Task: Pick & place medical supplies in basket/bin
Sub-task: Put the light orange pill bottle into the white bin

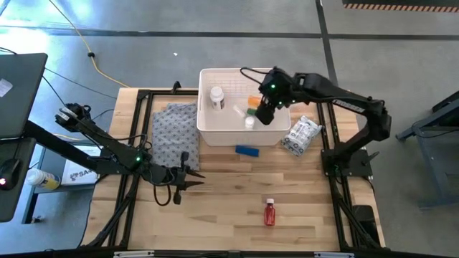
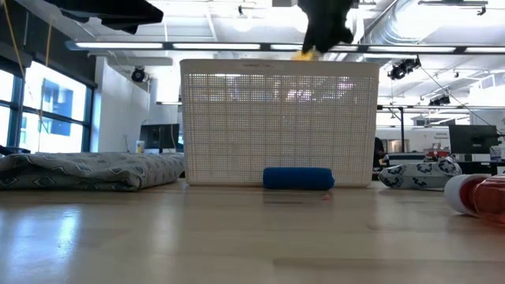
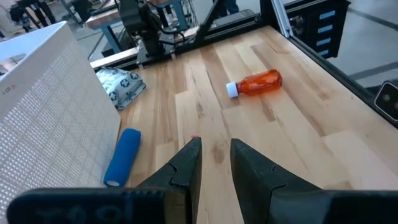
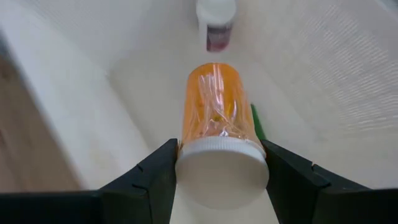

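Note:
The white slotted basket stands at the table's far middle. Inside lie a white pill bottle, a small vial and a green tube. My right gripper hangs over the basket's right half, shut on an orange white-capped bottle. A blue block lies against the basket's near wall. A crinkly packet lies to the basket's right. A red bottle lies on its side toward the near edge. My left gripper hovers at the near left, slightly open, with nothing between its fingers. My right gripper pinches the orange bottle at its white cap, one finger on each side of the cap. The fingers come from above, slanting steeply down. The bottle hangs cap up and body down, clear above the basket's rim and over its inside.
A folded grey patterned cloth lies left of the basket. Black frame rails run along the table's left and right sides. A laptop sits beyond the left edge. Bare wood spreads between the blue block and the red bottle.

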Robot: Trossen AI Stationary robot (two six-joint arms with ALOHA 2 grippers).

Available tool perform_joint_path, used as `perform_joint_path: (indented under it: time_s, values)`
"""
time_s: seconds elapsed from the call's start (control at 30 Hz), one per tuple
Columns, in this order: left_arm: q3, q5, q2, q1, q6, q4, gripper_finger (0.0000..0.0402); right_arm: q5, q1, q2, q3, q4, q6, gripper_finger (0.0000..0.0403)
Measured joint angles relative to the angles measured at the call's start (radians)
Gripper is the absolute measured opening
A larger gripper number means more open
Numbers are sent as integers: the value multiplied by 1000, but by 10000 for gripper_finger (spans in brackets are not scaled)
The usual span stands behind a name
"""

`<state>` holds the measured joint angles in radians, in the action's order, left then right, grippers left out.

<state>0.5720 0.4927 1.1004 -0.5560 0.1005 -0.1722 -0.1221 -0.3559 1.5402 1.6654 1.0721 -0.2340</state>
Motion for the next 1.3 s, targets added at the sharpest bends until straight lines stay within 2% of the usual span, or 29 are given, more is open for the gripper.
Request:
perform_joint_path:
  time_s: [0.13, 0.27, 0.6, 0.8, 0.97, 1.3]
  values:
    - [0, 0, 0, 0, 0, -11, 117, -2, -8, 12, 110, 80, -10, 197]
    - [0, 0, 0, 0, 14, -29, 117, -5, -45, 86, 178, 160, 6, 197]
    - [0, 0, 0, 0, 52, -27, 117, 70, -117, 460, 372, 293, 133, 197]
    - [0, -1, 0, 0, 65, -26, 117, 125, -149, 611, 427, 311, 192, 197]
    - [0, -1, 0, 0, 79, -10, 117, 180, -175, 662, 430, 376, 217, 197]
    - [0, -1, 0, 0, 83, -7, 117, 211, -188, 665, 429, 501, 235, 197]
